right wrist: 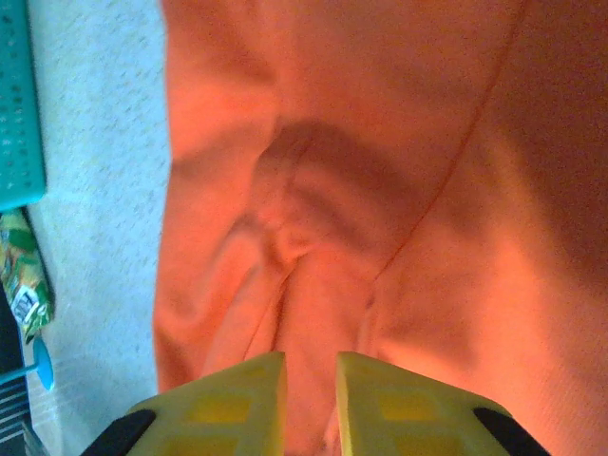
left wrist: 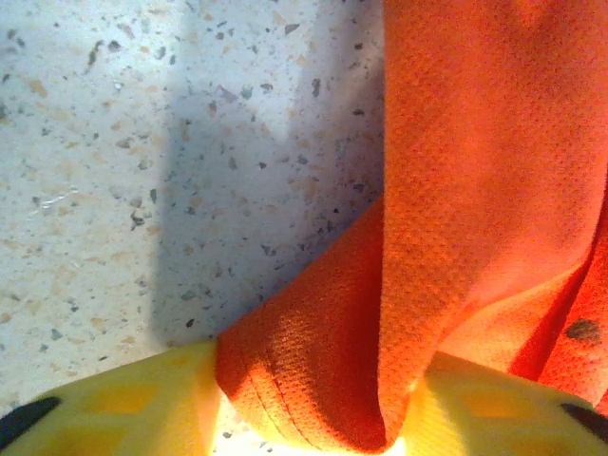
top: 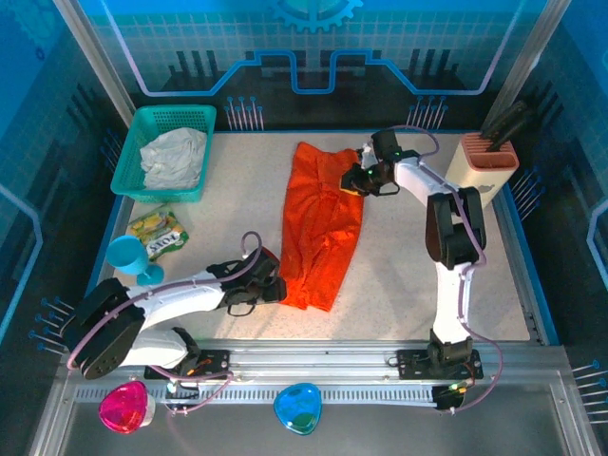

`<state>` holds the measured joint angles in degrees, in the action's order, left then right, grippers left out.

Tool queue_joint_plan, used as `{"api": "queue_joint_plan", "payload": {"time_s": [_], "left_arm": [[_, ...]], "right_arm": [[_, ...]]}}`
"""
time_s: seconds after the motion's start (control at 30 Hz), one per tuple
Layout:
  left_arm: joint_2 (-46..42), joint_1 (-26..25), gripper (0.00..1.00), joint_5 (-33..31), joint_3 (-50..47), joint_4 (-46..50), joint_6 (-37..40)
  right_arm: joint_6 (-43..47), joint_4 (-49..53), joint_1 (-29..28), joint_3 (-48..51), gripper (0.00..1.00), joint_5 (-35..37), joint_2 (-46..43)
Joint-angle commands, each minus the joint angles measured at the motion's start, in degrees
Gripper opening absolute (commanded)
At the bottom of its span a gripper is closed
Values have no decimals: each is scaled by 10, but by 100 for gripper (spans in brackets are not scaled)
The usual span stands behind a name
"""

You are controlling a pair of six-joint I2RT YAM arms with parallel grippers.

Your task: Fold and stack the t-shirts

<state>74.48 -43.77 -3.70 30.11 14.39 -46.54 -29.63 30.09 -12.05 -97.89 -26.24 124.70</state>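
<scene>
The orange t-shirt (top: 321, 223) lies as a long, narrow folded strip down the middle of the table. My left gripper (top: 274, 288) is at its near left corner. In the left wrist view that gripper (left wrist: 318, 408) is closing on a thick fold of orange t-shirt (left wrist: 475, 171), which bulges between the yellow fingers (left wrist: 123, 408). My right gripper (top: 353, 180) is at the shirt's far right edge. Its jaws (right wrist: 311, 399) stand nearly together, empty above the orange t-shirt (right wrist: 380, 142). The whitish-grey t-shirt (top: 174, 157) lies crumpled in the teal basket (top: 142, 119).
A green-yellow snack bag (top: 159, 231) and a teal goblet (top: 128, 256) sit left of the shirt. A beige knife block (top: 489, 160) stands at the back right. Pink (top: 126, 407) and blue (top: 297, 408) plastic pieces rest on the front rail.
</scene>
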Motion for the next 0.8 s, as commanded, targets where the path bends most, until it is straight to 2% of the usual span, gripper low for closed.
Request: {"api": "queue_joint_plan", "payload": {"time_s": [0.0,0.27,0.47,0.57,0.77], "left_arm": [[1,-12,43,128,-20,-60,-46],[13,-14,11,167,-36,-115,-117],[-17,-24,7,162,-86,-136,-174],[-43,-24,13,140,-103,-120,-184],[-64,-24,62,121,-84,-127,-174]], "right_arm": [[-17,22,10,-45,20,-40,72],[-63,43,29,-149,17,-41,193],[-11,145,46,-258,17,-22,236],[12,183,50,-305,17,-26,251],[37,192,40,-307,22,-64,234]]}}
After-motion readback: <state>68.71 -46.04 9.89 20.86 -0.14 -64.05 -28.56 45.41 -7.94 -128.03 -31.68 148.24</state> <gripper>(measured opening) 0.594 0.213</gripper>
